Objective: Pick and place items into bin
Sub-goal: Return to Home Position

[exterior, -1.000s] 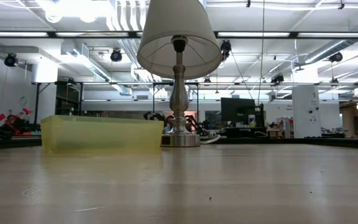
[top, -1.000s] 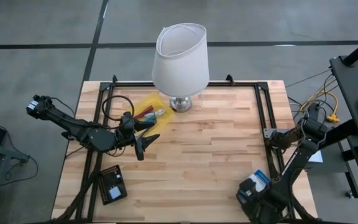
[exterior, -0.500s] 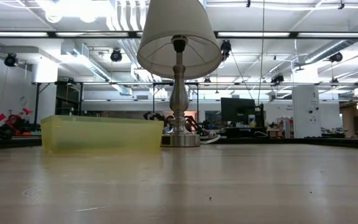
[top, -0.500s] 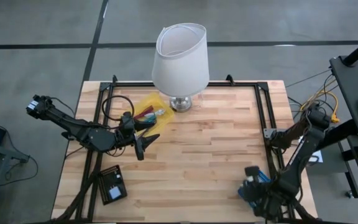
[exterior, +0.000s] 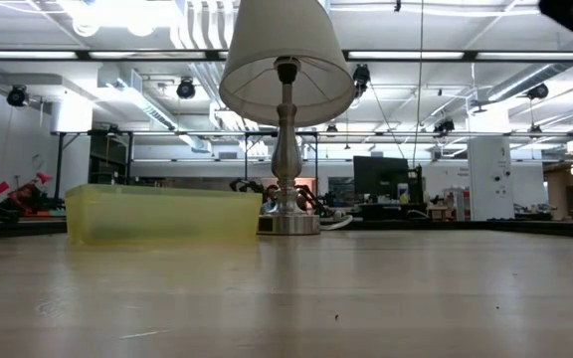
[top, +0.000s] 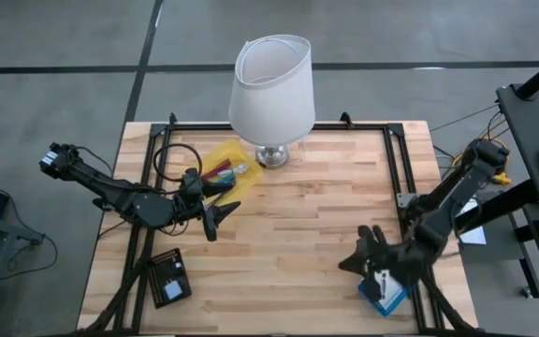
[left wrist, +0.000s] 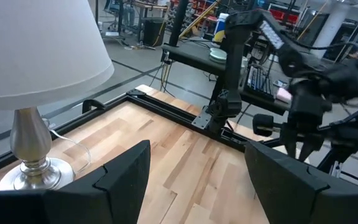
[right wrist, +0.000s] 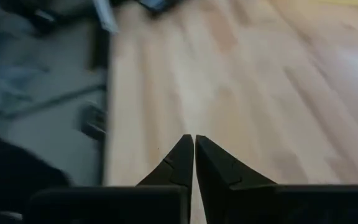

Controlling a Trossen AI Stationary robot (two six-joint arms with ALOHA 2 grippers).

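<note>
Uncovered since a second ago, the white box (top: 385, 285) lies in the blue bin (top: 367, 290) at the tabletop's (top: 307, 220) right edge. The right arm that hung over it has swung inward, and the right gripper (top: 356, 259) now hovers over bare wood just beside the bin. Its fingers are pressed together and hold nothing, which fits an arm pulling back after a drop. Magenta and teal sticks (top: 221, 173) rest in the yellow bin (top: 215, 157) beside the lamp (top: 271, 89). The black bin (top: 169, 278) at the left edge holds something dark that I cannot make out. The left gripper (top: 221, 215) waits close to the yellow bin, fingers wide apart and empty. With no loose item showing on the wood, sorting looks finished. No brand, label or writing can be read on anything
</note>
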